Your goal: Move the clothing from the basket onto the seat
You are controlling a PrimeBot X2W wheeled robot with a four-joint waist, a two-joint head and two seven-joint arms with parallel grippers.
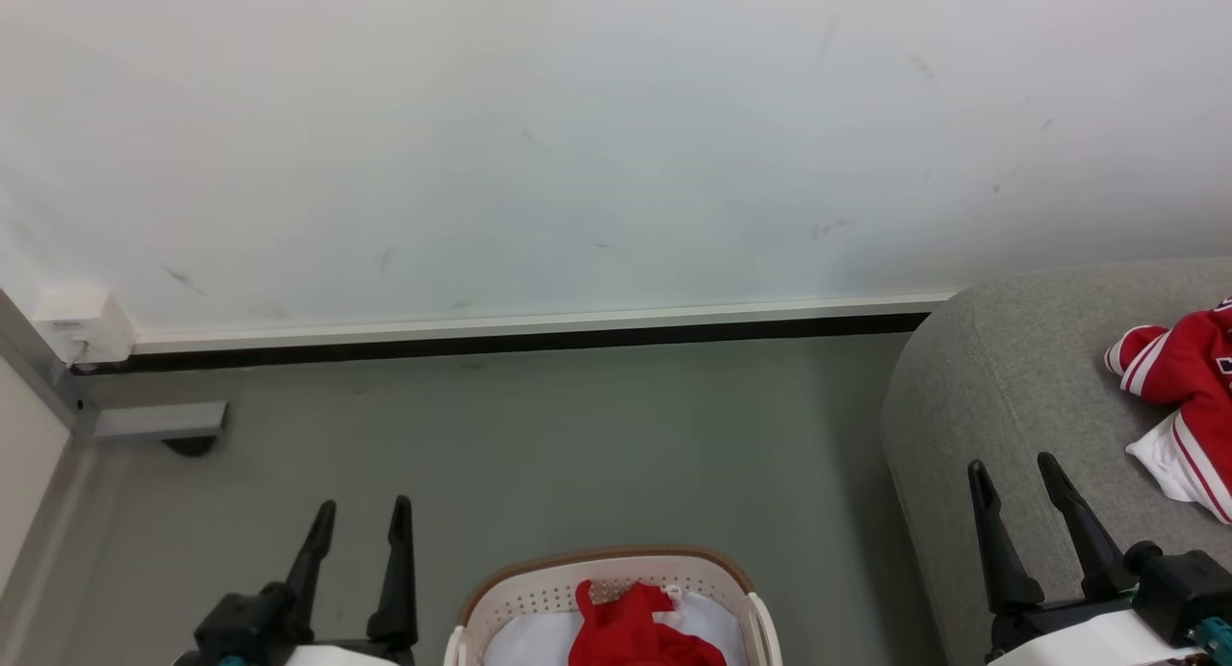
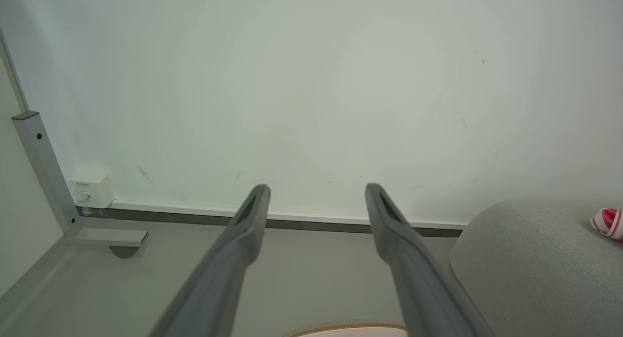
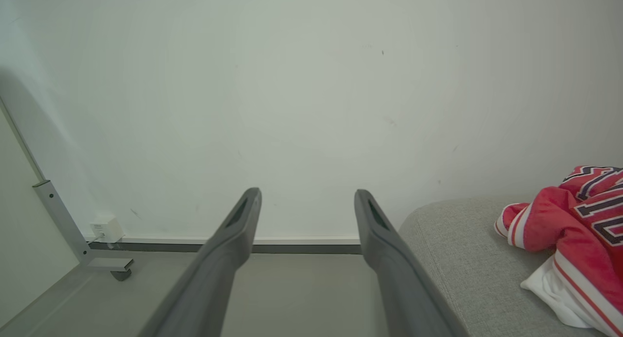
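While a red garment point(image 1: 630, 627) is lying bunched in the laundry basket point(image 1: 597, 554) at the near edge, between the arms, both grippers are hovering empty. The left gripper point(image 1: 364, 505) is holding its fingers spread over the floor. The right gripper point(image 1: 1013, 466) is holding its fingers spread by the left end of the sofa point(image 1: 1001, 377).

Item already on the seat: a red-and-white lettered jersey point(image 1: 1179, 368), lying crumpled at the right.

Hazards, as judged:
- A pale lining cloth point(image 1: 525, 639) is sitting directly under the garment; a deep pinch is likely to be taking both together.
- The basket is looking light; a sleeve snagging on its brown rim is risking lifting or tipping it.
- The basket is sitting at the very bottom of the head view, so any reach down is going ahead with poor sight.
- The sofa's end is rounding off; cloth dropped near that edge is liable to be sliding to the floor.

Surroundings: a smooth grey-green floor point(image 1: 577, 435) is running to a scuffed white wall point(image 1: 577, 146) with a dark skirting strip point(image 1: 529, 339). A white socket box point(image 1: 82, 324) and a grey metal frame leg point(image 1: 159, 421) are standing at the far left.
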